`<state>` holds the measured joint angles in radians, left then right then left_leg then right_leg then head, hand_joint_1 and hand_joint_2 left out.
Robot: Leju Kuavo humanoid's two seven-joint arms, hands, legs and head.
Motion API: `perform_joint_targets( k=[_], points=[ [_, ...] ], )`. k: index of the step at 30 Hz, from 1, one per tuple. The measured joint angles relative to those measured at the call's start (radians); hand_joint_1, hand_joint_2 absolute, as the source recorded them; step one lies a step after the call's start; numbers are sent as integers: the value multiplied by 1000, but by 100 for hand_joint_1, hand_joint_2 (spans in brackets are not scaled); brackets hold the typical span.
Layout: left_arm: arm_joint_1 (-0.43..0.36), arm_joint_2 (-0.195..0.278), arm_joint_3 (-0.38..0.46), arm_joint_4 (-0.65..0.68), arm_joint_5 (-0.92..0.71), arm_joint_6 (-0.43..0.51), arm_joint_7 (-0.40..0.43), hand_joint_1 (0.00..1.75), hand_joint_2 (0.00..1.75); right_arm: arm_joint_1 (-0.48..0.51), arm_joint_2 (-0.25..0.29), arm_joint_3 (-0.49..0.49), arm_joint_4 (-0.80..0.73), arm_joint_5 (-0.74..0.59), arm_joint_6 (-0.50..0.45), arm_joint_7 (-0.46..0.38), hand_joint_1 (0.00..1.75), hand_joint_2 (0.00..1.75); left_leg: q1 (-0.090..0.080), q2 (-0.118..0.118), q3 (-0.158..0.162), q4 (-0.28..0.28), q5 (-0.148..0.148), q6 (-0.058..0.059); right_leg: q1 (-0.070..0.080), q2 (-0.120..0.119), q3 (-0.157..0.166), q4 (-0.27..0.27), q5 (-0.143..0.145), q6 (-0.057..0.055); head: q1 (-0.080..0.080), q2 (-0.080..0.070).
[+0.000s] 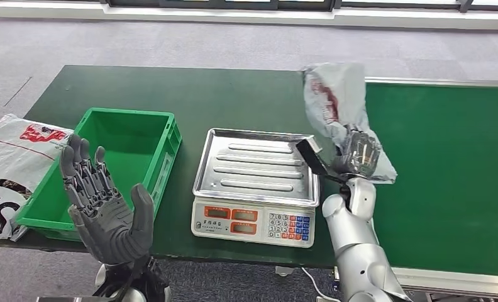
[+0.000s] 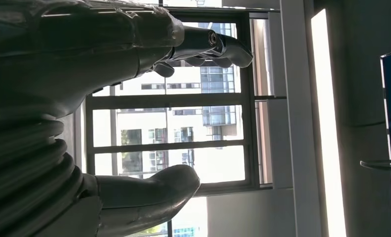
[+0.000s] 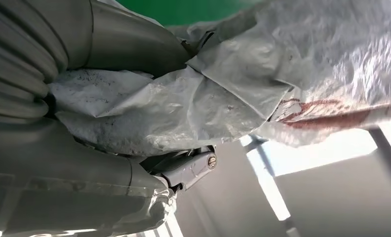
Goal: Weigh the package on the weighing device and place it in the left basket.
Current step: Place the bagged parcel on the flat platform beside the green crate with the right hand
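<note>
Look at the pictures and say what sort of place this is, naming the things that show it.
Probably a parcel sorting or packing station, likely a test setup in an office building. A scale sits on a green table beside a green basket, a conveyor belt runs alongside, and the right hand holds a package.

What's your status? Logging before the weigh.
Right hand grips package, raised beside scale. Left hand open. Pan bare.
</note>
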<state>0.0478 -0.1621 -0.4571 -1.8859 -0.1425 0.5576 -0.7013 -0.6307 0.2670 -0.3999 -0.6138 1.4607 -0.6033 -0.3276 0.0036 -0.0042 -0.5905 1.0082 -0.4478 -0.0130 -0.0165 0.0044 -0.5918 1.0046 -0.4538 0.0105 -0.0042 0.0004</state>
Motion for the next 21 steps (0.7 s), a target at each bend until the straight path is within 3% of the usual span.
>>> perform_joint_targets(
  k=[7,21],
  points=[
    [-15,0,0,19,4,-12,0,0,175,30,42,139,77,-2,37,-6,175,175,1,-2,-1,0,1,-1,0,-1,0,0,0,0,0,0],
    [-17,0,0,31,4,-9,0,0,175,37,47,180,119,-24,79,-5,175,175,0,-1,-1,0,1,-1,0,-1,-1,0,0,0,0,0]
  ],
)
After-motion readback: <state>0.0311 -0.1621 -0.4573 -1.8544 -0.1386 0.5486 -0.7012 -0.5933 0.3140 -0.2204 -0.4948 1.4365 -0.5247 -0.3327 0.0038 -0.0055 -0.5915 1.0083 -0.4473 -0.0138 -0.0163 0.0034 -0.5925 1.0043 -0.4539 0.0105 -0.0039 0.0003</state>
